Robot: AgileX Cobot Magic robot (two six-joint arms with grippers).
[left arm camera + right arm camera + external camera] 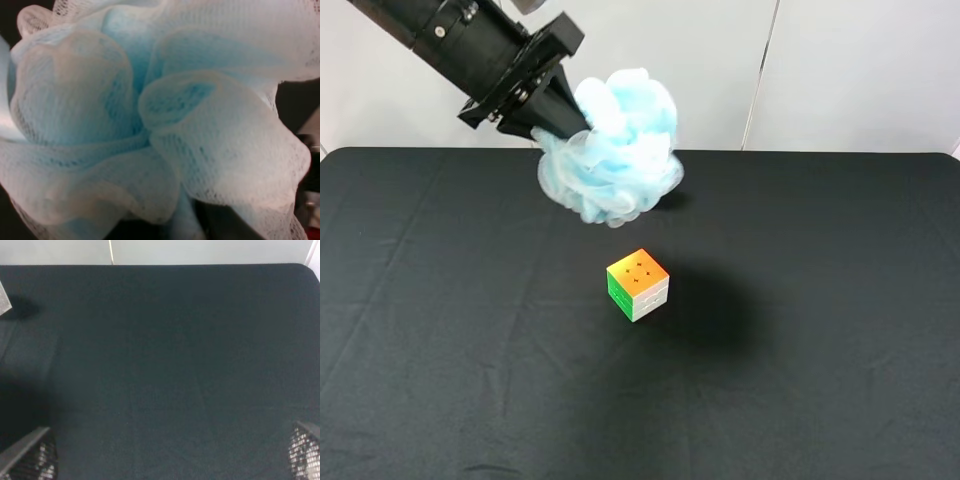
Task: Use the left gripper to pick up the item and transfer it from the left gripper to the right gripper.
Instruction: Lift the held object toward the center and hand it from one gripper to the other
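The pale-blue mesh bath pouf [615,150] hangs in the air above the far middle of the black table, held by my left gripper [565,120]. The left gripper's black jaws are shut on the pouf's left side, on the all-black arm that comes in from the upper left. In the left wrist view the pouf [150,125] fills almost the whole picture and hides the jaws. My right gripper [170,447] is open and empty over bare black cloth, with only its two fingertips [35,452] showing. It is out of the exterior view.
A pastel puzzle cube [638,284] stands on the black tablecloth [820,300] near the middle, below and in front of the pouf. A small pale object [3,302] shows partly at the edge of the right wrist view. A white wall stands behind the table.
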